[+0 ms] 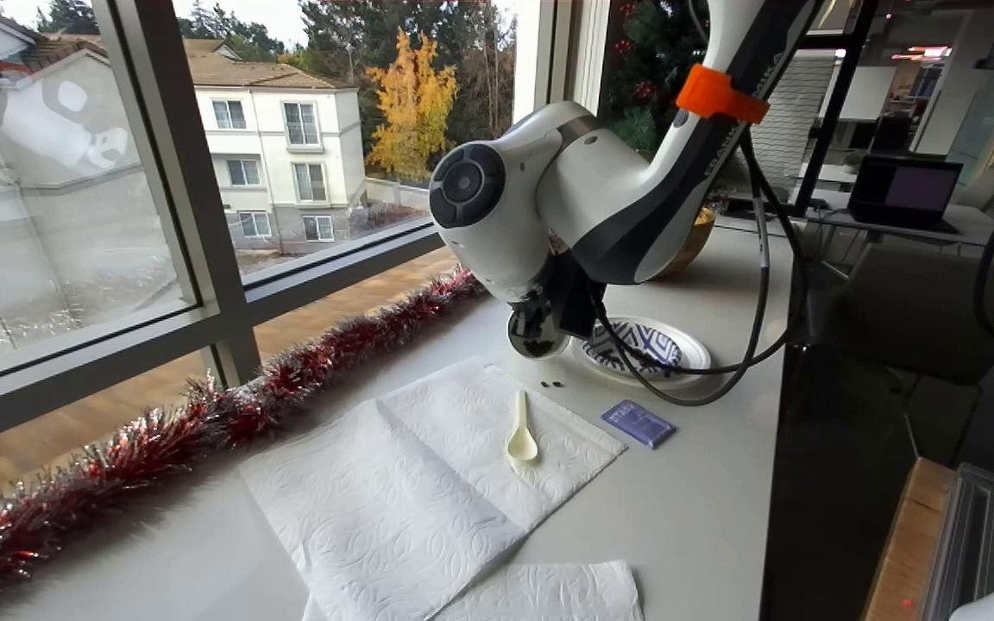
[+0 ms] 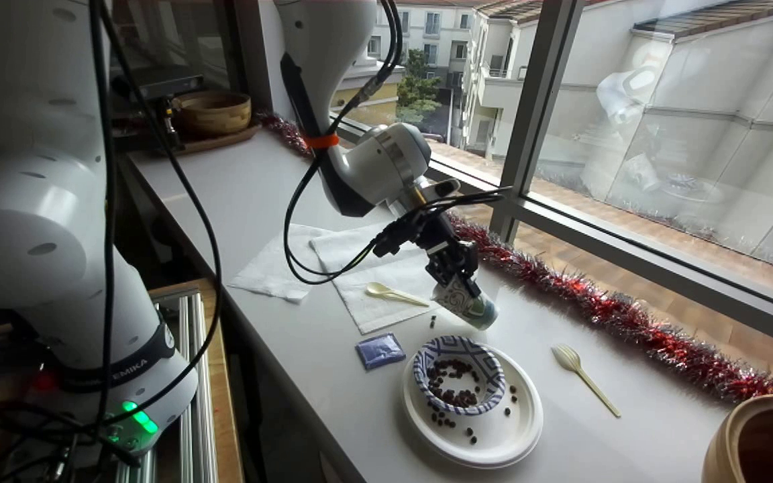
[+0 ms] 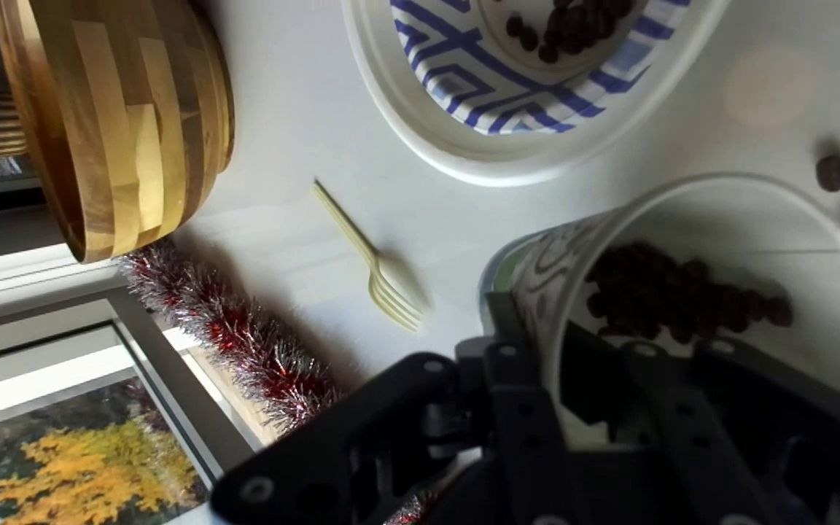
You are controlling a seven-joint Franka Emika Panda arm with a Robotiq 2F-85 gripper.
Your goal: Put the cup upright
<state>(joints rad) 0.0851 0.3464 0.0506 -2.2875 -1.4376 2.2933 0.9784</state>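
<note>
Fingers point(image 3: 518, 397) pinch wall of tilted cup point(image 3: 730, 226) — one inside, one outside.

In an exterior view, daylit windows point(image 1: 185, 172) line the left; a dark chair point(image 1: 915, 310) and, farther, a pale desk point(image 1: 993, 235) stand at right.

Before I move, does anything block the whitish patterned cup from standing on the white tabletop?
Nothing visible blocks the cup; two small dark beans lie near its rim, and the round white plate sits beside it.
</note>
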